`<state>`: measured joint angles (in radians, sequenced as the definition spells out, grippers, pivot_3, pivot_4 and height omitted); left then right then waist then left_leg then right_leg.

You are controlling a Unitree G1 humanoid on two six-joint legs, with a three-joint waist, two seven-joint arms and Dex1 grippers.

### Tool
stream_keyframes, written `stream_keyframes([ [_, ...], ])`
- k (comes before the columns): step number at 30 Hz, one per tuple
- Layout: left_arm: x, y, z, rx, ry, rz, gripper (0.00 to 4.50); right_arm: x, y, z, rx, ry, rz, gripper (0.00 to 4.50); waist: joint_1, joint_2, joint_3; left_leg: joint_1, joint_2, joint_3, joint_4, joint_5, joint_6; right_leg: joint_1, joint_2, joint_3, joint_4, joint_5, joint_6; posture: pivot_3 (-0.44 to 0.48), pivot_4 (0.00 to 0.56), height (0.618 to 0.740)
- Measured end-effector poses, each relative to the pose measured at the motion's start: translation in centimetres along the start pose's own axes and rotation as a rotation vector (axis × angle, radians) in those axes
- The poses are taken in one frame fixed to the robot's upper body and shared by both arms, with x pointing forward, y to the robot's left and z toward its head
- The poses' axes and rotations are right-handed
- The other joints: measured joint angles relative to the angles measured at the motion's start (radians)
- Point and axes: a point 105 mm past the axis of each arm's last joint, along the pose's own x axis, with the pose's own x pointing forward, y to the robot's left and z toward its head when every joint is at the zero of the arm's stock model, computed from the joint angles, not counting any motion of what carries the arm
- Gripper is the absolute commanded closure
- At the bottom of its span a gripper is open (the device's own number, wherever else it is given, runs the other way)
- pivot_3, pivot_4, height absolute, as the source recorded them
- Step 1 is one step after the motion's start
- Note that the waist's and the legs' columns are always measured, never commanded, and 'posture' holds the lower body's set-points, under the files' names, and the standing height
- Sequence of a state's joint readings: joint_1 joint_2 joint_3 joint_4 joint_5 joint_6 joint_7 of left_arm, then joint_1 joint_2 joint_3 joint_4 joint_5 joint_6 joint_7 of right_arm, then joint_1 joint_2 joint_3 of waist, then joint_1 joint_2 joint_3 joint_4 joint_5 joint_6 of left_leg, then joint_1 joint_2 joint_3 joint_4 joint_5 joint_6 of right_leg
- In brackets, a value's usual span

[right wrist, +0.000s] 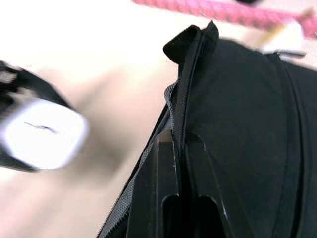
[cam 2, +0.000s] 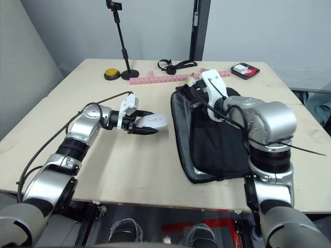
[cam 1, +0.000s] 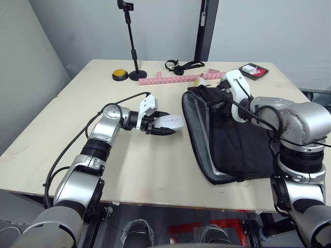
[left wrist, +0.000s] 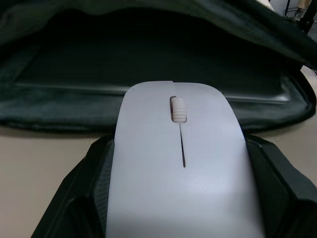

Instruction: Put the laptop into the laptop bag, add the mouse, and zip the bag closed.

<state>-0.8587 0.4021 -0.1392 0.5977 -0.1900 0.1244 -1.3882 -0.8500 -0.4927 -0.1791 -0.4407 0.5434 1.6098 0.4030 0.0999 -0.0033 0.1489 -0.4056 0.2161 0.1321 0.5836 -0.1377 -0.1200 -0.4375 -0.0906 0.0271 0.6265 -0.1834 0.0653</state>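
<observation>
- Mouse (cam 1: 169,122) sits clamped between the black fingers of my left gripper (cam 1: 164,125), held off the table (cam 1: 129,170) with its front end pointing straight at the laptop bag (cam 1: 232,139).
- The bag lies flat just beside the mouse, towards my right arm, its long axis running away from me; its open edge with the grey lining faces the mouse, so I judge the coming move to be a short, level push across the gap into that mouth.
- My left arm is the carrier; in the left wrist view the bag's dark opening lies directly ahead of the mouse.
- My right gripper (cam 1: 214,105) is at the bag's far end, fingers pinched together on the zipper edge of the upper flap, holding it up so the mouth is open.
- I see something flat and dark inside the bag, but I cannot tell whether it is the laptop.
- Risk, as I judge it: the mouse catching the lower lip of the bag instead of clearing it.
</observation>
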Motion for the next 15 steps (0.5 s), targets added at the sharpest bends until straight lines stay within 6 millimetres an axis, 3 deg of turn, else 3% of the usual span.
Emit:
stream_keyframes([
  [5,1.5,-0.1,-0.2,-0.016,-0.018,-0.022,1.62,-3.1,-0.5,3.0,-0.025,-0.114,0.058,4.44,0.017,0.0,0.0,0.0,-0.001,0.0,-0.001,0.0,0.001,0.0,0.0,0.0,-0.001,0.0,0.0,0.0,0.15,0.739],
  [15,7.8,0.0,1.2,0.041,-0.121,0.041,1.62,-2.7,-0.2,2.4,0.001,-0.101,0.089,4.44,0.037,0.0,0.0,0.0,-0.002,0.0,0.001,0.001,0.002,0.002,-0.002,0.0,-0.001,0.0,-0.001,0.0,0.15,0.739],
])
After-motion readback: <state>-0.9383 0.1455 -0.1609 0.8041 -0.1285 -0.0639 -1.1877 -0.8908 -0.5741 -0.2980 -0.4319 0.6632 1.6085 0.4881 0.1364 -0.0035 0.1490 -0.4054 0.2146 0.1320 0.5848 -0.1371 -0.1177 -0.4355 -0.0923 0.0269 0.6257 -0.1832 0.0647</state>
